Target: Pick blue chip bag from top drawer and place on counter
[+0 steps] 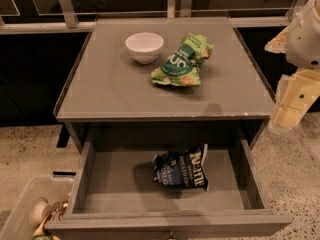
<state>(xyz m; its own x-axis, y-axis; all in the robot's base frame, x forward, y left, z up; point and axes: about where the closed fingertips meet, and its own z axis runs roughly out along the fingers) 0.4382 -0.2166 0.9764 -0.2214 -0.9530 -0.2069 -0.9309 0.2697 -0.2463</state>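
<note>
The blue chip bag lies crumpled on the floor of the open top drawer, right of its middle, white lettering facing up. The drawer is pulled out toward me below the counter. My gripper hangs at the right edge of the view, beside the counter's right front corner. It is above and to the right of the drawer and well apart from the bag. Nothing shows in it.
A white bowl and a bright green snack bag sit on the back half of the counter. A pale plastic bin with objects stands on the floor at the lower left. Speckled floor surrounds the cabinet.
</note>
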